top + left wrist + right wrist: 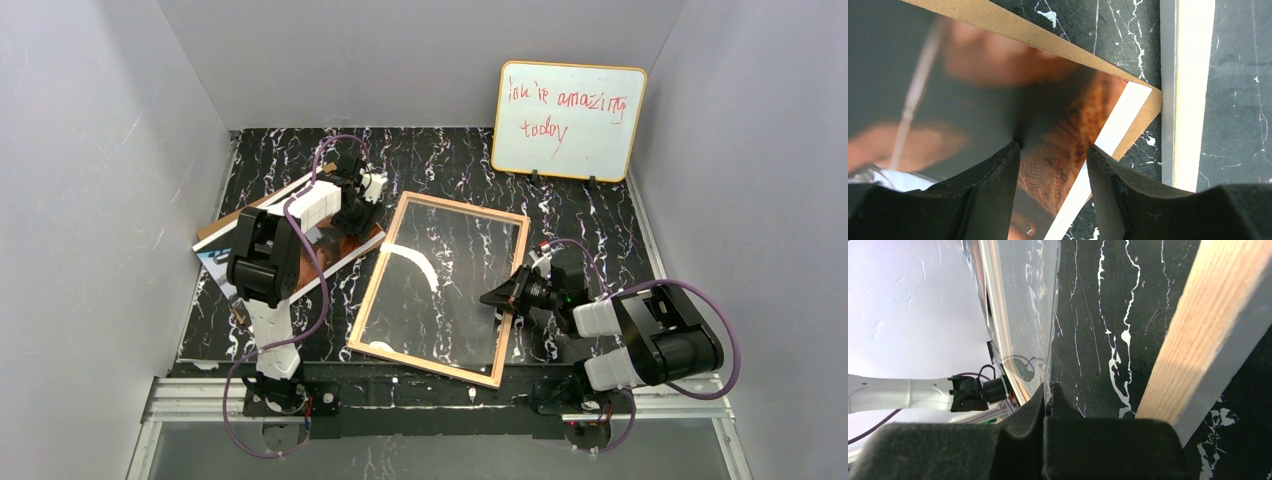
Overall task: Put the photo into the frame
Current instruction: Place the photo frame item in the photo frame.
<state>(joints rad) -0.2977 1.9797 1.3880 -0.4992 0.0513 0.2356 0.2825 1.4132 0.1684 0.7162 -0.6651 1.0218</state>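
The frame (385,265) lies flat mid-table with its tan wood side up. Its wooden right rail (1198,330) is close in the right wrist view. My right gripper (492,298) (1049,387) is shut on the right edge of the frame's clear pane (1023,300), just inside that rail. The photo (350,243) (998,100), dark with orange-brown tones and a white border, rests on a brown backing board (225,225) (1023,30) to the left of the frame. My left gripper (372,186) (1054,150) is part shut over the photo's corner near its white edge.
An orange-rimmed whiteboard (568,120) with red writing stands at the back right. Grey walls close in the black marbled table (580,230) on three sides. The backing board's far corner pokes out beyond the photo toward the frame.
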